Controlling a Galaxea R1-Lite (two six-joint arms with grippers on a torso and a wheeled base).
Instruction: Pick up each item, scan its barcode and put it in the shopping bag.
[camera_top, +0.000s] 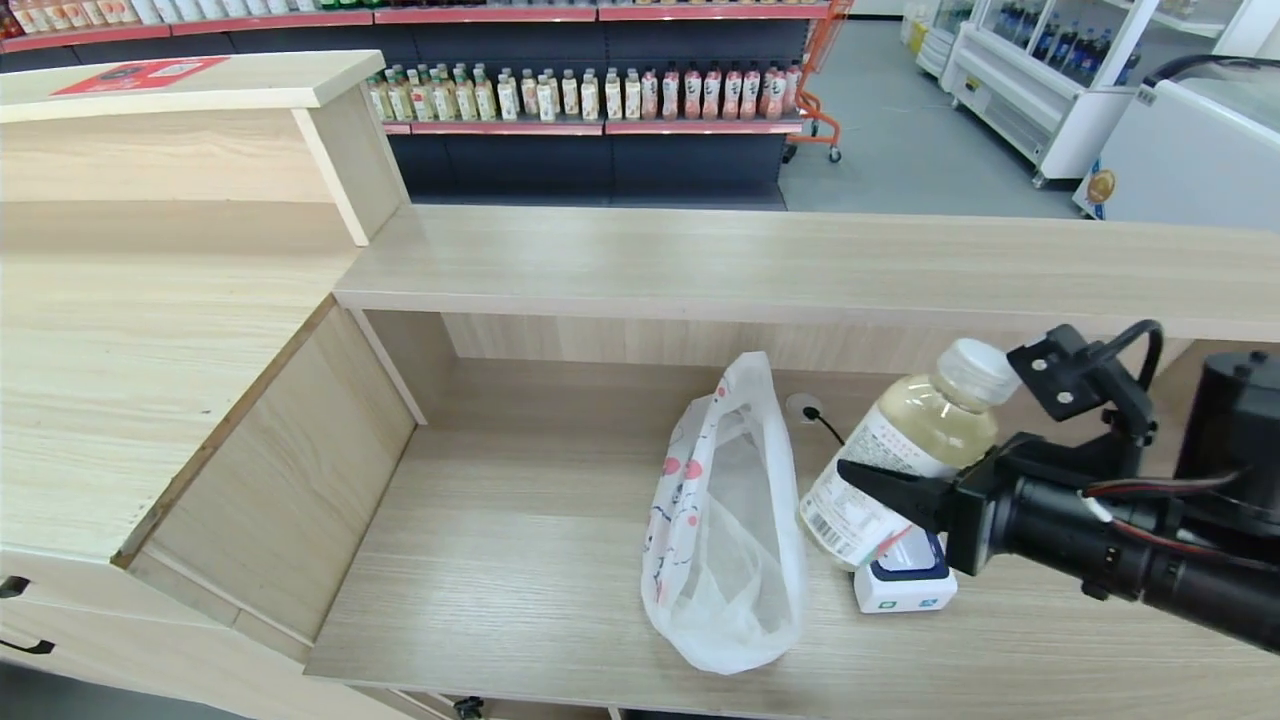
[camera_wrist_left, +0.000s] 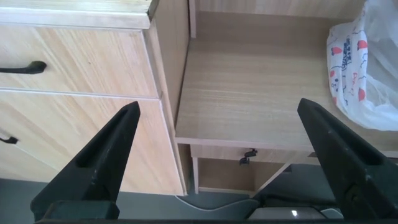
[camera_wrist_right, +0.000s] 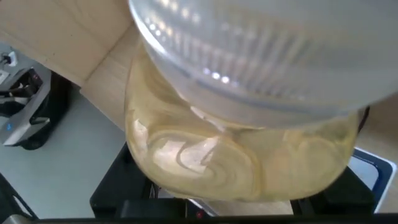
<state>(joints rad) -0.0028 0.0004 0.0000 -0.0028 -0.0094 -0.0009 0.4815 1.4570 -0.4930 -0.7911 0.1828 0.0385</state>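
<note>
My right gripper (camera_top: 872, 490) is shut on a bottle (camera_top: 905, 450) of pale yellow drink with a white cap. The bottle is tilted, its labelled base with the barcode just above a small white and blue scanner (camera_top: 905, 586) on the lower counter. In the right wrist view the bottle (camera_wrist_right: 236, 149) is seen from its cap end, very close. A white plastic shopping bag (camera_top: 725, 520) with red and blue print lies open just left of the bottle. My left gripper (camera_wrist_left: 219, 109) is open with nothing in it, well above the counter's front left edge, with the bag (camera_wrist_left: 364, 68) off to one side.
A raised wooden ledge (camera_top: 800, 265) runs behind the lower counter (camera_top: 500, 570). A cable (camera_top: 822, 420) comes out of a hole by the bag's top. Drawers with black handles (camera_wrist_left: 74, 62) lie to the left. Store shelves (camera_top: 590, 95) and freezers (camera_top: 1040, 90) stand beyond.
</note>
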